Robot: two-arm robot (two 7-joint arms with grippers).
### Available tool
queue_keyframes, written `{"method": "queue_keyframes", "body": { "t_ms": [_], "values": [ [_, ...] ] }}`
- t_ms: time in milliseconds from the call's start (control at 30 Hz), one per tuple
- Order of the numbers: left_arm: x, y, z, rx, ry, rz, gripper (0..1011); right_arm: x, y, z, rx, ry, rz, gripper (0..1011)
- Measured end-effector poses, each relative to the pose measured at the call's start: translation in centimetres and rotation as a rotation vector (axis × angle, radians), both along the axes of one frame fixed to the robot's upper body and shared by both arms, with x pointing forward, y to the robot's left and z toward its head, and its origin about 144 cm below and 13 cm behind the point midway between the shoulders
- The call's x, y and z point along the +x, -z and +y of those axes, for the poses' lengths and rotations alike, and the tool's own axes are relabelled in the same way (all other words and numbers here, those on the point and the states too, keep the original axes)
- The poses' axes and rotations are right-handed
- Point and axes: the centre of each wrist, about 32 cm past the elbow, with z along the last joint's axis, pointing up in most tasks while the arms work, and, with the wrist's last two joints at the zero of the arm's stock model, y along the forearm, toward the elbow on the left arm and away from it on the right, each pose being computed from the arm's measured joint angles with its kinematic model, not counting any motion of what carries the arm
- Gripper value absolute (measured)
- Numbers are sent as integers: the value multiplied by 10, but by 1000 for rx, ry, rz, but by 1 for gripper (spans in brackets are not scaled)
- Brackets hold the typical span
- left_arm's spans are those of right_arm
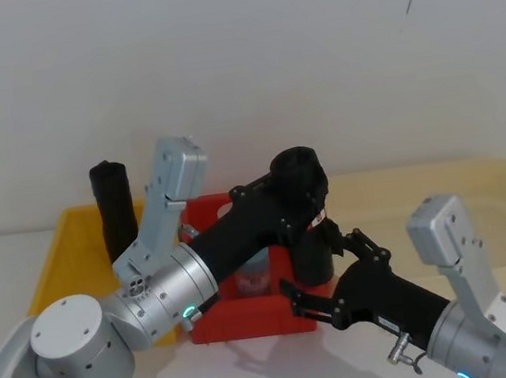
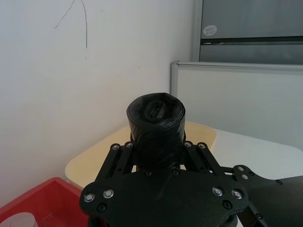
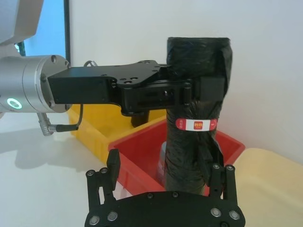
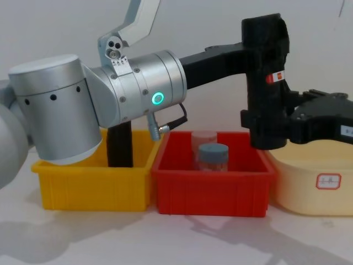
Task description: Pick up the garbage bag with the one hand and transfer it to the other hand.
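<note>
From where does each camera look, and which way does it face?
Head: above, looking down; both arms, left hand gripping the garbage bag.
Chest: low, looking across the red bin; left arm large.
Left wrist: behind left hand, facing the bag's top.
Right wrist: behind open right hand, facing the bag's side.
Shared: the bag.

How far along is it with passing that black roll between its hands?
Done: the left gripper is shut on the roll, holding it up over the red bin. In hand: the right gripper has its open fingers either side of the roll's lower end. Left: the right must close, then the left let go.
</note>
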Motion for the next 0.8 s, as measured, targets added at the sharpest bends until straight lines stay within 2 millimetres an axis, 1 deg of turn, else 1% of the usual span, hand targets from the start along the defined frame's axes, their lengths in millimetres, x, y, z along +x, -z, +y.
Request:
{"method": "queue_keyframes", "body": {
  "t_ms": [433, 800],
  "values": [
    [0, 0, 0, 0, -1, 0, 381, 11, 0, 1, -13, -8, -14, 1001],
    [0, 0, 0, 0, 1, 0, 381, 17, 5, -5, -16, 23, -10, 1001]
  ]
}}
